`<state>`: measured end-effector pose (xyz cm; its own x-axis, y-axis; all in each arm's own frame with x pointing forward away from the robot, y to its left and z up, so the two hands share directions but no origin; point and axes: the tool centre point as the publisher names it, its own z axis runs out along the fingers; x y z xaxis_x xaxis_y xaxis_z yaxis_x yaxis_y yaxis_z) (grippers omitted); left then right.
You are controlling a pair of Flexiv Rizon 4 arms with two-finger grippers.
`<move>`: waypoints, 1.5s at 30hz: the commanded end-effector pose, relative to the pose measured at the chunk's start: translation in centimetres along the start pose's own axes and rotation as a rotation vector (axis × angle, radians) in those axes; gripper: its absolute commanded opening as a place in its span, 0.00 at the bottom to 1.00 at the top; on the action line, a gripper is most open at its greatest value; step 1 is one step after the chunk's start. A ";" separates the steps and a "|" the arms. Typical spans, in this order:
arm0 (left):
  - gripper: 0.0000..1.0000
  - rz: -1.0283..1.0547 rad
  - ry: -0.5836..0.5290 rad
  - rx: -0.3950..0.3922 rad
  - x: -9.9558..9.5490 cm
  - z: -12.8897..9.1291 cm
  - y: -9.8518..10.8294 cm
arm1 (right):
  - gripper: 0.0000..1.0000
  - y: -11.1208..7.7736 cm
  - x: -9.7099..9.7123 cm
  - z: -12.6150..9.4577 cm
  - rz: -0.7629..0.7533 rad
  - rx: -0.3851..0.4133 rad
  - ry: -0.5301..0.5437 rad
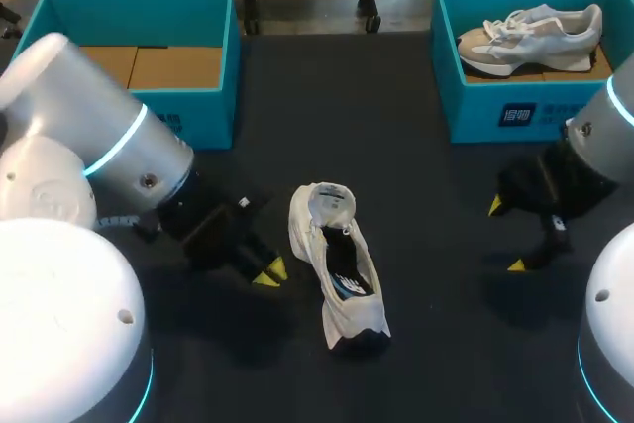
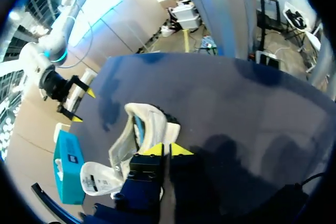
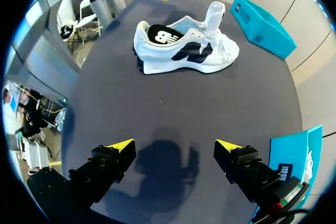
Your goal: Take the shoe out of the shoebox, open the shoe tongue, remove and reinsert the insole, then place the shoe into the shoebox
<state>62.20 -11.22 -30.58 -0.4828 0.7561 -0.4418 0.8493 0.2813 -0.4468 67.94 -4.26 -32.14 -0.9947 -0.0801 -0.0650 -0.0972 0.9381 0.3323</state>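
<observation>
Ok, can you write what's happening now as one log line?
shoe: on table, tongue up | left gripper: shut, beside shoe | right gripper: open, away from shoe

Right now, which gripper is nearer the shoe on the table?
Left. The left gripper sits just beside the shoe, a small gap off its side. The right gripper hangs well off on the shoe's other side.
</observation>
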 end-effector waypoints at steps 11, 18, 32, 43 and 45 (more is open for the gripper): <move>0.00 0.000 0.093 -0.002 -0.3 -0.5 0.0 | 1.00 0.0 0.4 -0.4 -0.002 -0.001 -0.006; 0.00 0.095 0.139 0.022 -2.5 -1.8 0.1 | 1.00 0.0 0.4 -0.4 -0.002 -0.001 -0.006; 0.00 0.288 0.519 -0.320 -4.3 -3.1 -1.1 | 1.00 0.0 0.4 -0.4 -0.002 -0.001 -0.006; 0.00 0.212 0.575 -0.175 -7.4 -0.9 -0.4 | 1.00 0.0 0.4 -0.4 -0.002 -0.001 -0.006; 0.00 0.198 0.564 -0.212 -7.6 -0.9 -0.4 | 1.00 0.0 0.4 -0.4 -0.002 -0.001 -0.006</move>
<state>64.64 -15.03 -25.32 -0.1953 0.9721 -0.1301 0.9684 0.1701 -0.1826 67.67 -4.43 -31.82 -0.9945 -0.0795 -0.0674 -0.0976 0.9372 0.3348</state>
